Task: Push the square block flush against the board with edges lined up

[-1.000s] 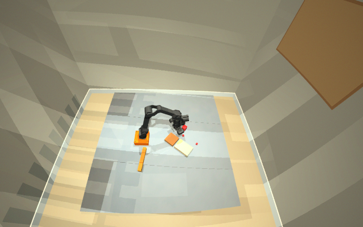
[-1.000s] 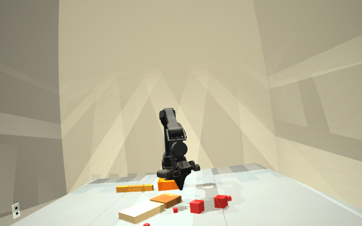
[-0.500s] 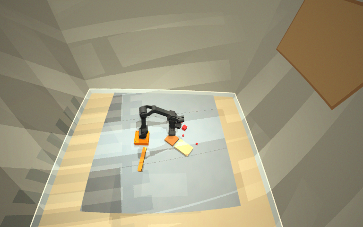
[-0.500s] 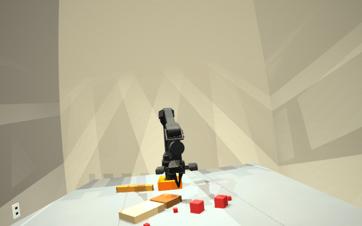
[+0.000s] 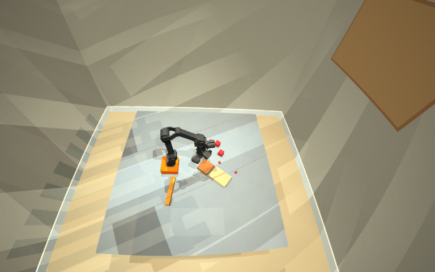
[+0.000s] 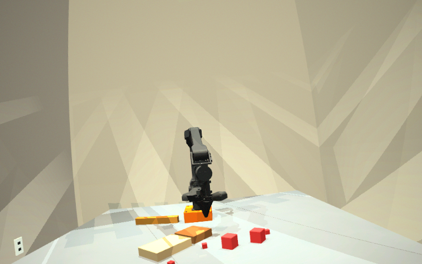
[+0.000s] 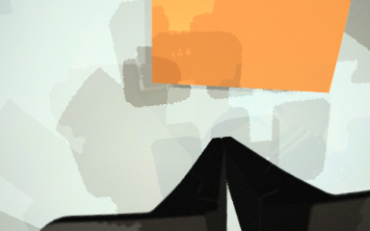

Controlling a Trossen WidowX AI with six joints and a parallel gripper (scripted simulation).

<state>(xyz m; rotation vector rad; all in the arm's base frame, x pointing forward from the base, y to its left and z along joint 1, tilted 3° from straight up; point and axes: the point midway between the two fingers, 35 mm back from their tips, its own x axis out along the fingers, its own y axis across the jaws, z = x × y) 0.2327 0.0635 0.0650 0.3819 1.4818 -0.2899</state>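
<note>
The square block (image 5: 205,166) (image 6: 194,231) is flat and orange-brown. Its orange top also fills the upper right of the wrist view (image 7: 279,48). The pale yellow board (image 5: 220,177) (image 6: 165,247) lies flat, with one end facing a side of the block. They touch or are a hair apart; I cannot tell which. Their long edges look nearly in line, possibly with a small offset. My gripper (image 6: 205,216) (image 7: 222,146) is shut and empty, fingertips pointing down. It is above the table on the base side of the block, apart from it. In the top view the fingertips are hidden.
Red cubes (image 5: 217,143) (image 5: 221,153) (image 6: 229,241) (image 6: 257,235) and several tiny red ones (image 5: 235,171) (image 6: 204,245) lie beyond the block and board. An orange bar (image 5: 170,190) (image 6: 157,219) lies near the orange arm base (image 5: 169,166) (image 6: 198,215).
</note>
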